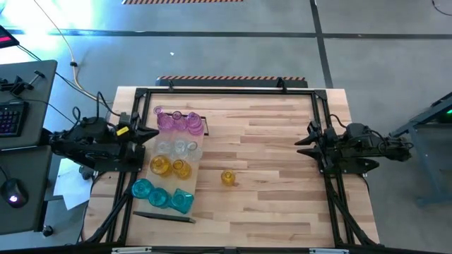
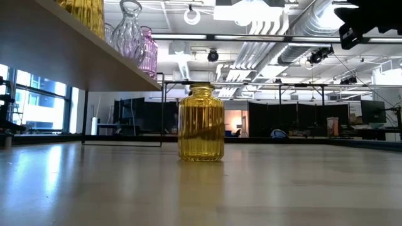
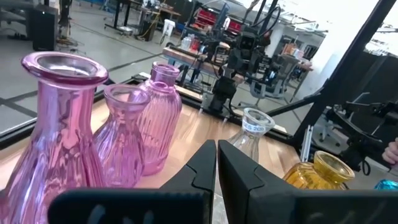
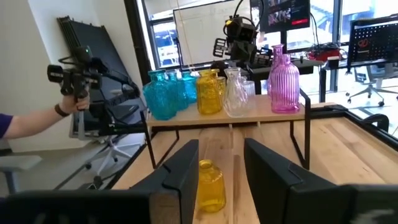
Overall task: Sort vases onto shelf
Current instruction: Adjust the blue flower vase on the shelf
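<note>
On the left we see the left gripper [image 1: 150, 133] with its fingers pressed together and empty, at the edge of the shelf [image 1: 199, 152], which carries pink vases [image 1: 175, 121], clear vases [image 1: 176, 147], two amber vases [image 1: 170, 166] and teal vases [image 1: 162, 195]. Toward the middle, one yellow vase [image 1: 227, 177] stands upright on the table [image 1: 282, 176], apart from the shelf. On the right, the right gripper [image 1: 304, 142] waits at the table's edge, fingers apart and holding nothing.

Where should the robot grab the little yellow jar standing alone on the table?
Probably around the ribbed belly of the yellow jar, just under its narrower neck. It stands upright and apart from the shelf, so the open right gripper, already facing it, could likely come in level from the side.
</note>
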You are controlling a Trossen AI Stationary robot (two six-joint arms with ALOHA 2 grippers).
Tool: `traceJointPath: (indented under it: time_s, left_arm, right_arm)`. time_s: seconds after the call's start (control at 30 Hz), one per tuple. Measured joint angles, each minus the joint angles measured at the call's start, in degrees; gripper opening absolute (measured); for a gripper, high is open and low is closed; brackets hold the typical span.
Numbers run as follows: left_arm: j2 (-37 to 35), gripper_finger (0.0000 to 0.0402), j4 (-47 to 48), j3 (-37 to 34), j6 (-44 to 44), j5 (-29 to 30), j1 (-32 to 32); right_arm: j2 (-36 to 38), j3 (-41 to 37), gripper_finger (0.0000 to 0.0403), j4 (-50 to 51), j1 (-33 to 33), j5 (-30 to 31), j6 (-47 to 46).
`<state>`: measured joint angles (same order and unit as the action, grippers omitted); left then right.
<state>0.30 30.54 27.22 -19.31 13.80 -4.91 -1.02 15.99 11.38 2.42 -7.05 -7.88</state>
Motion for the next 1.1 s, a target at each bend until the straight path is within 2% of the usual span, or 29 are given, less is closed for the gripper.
traceJointPath:
  time_s: [0.17, 0.37, 0.5, 0.63, 0.77, 0.93, 1.1]
  left_arm:
    - [0.0, 0.001, 0.07, 0.0, 0.01, -0.71, 0.0]
    - [0.0, 0.0009, -1.83, 0.0, 2.38, -8.08, 0.0]
    - [0.0, 0.0009, -2.33, 1.19, 5.17, -8.68, 0.0]
    - [0.0, 0.0009, -4.91, 2.39, 8.83, -8.61, 0.0]
    - [0.0, 0.0009, -9.02, 2.92, 11.45, -8.44, 0.0]
    - [0.0, 0.0009, -8.5, 2.93, 15.43, -5.53, 0.0]
    - [0.0, 0.0009, -0.67, 2.88, 15.42, 4.88, 0.0]
  right_arm:
    - [0.49, 0.0, 0.0113, 0.45, 0.0, 0.0, 0.22]
    - [0.72, 0.0, 0.0113, -1.93, 0.0, 0.39, -5.95]
    - [0.72, 0.0, 0.0113, -3.64, 0.0, 0.39, -6.68]
    - [0.66, 0.0, 0.0113, -7.1, 0.0, 1.0, -5.01]
    - [0.66, 0.02, 0.0113, -10.07, 0.0, 3.1, 1.51]
    - [0.66, 0.02, 0.0113, -9.52, -0.02, 7.2, 7.46]
    - [0.66, 0.02, 0.0113, -9.22, -0.01, 7.5, 7.93]
